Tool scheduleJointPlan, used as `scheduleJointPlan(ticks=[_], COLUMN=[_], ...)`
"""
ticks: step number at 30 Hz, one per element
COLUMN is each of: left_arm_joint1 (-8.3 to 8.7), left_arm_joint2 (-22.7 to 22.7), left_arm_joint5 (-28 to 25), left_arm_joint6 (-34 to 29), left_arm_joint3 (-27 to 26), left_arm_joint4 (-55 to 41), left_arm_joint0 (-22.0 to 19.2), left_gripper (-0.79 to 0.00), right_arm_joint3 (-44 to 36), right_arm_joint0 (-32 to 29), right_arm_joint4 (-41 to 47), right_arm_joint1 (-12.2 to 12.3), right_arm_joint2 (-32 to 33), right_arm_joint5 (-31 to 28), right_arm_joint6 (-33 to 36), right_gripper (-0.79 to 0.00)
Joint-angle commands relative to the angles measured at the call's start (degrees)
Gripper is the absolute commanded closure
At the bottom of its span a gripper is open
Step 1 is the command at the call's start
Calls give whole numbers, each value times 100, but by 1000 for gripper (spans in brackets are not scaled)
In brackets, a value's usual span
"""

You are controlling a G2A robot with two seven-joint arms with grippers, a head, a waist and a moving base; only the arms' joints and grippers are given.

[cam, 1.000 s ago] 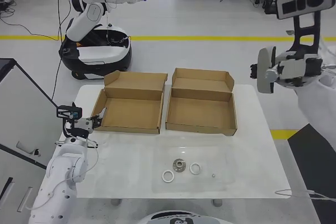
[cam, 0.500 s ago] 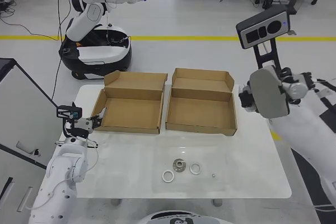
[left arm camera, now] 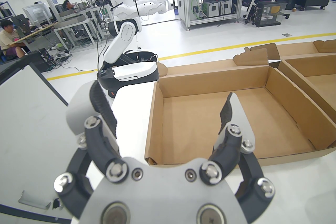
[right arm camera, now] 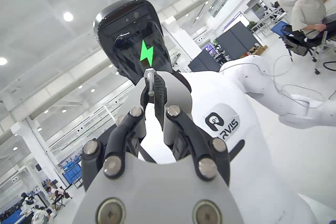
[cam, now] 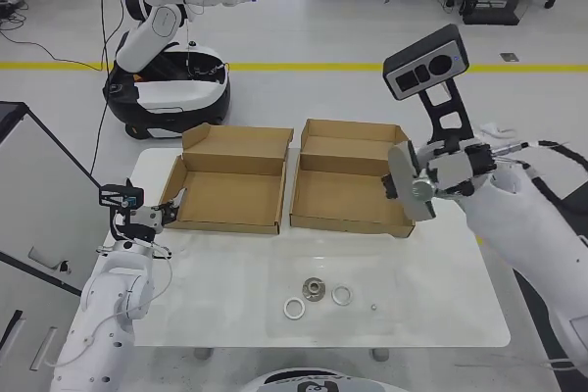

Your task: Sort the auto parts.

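L claw (left arm camera: pixel 162 93) open, empty, beside left box (cam: pixel 225 191). Desk (cam: pixel 441 294) front: white ring (cam: pixel 294 309), metal hub (cam: pixel 314 288), second white ring (cam: pixel 342 294), tiny speck (cam: pixel 374 305), can't ID. R claw (right arm camera: pixel 151 89) over right box (cam: pixel 348 196) right edge, clamped on bolt (right arm camera: pixel 150 83), shank end visible btw pads.

Left box (cam: pixel 225 196) and right box (cam: pixel 351 201) are plain matt brown cardboard, table (cam: pixel 431 294) is smooth glossy white. The bolt (right arm camera: pixel 150 83) is shiny bare metal with rough threads. Bigger ring (cam: pixel 294 309) looks like white plastic, tbh.
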Motion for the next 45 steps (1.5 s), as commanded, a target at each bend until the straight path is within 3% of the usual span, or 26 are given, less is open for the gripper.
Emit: scheduleJointPlan(ticks=[1,7,30,45], left_arm_joint1=[0,0,0,0], left_arm_joint2=[0,0,0,0], left_arm_joint5=[0,0,0,0], left_arm_joint6=[0,0,0,0], left_arm_joint3=[0,0,0,0], left_arm_joint4=[0,0,0,0], left_arm_joint0=[0,0,0,0], left_gripper=[-785,-785,-785,-785], right_arm_joint3=[-2,-1,-19,131], right_arm_joint0=[-25,-127,-686,-668], right_arm_joint4=[-238,-596,386,-1042], right_arm_joint1=[-8,-59,-384,-433], right_arm_joint2=[60,236,940,1300], right_arm_joint5=[109,296,520,1227], right_arm_joint6=[-18,-72,-225,82], right_gripper=[0,0,0,0])
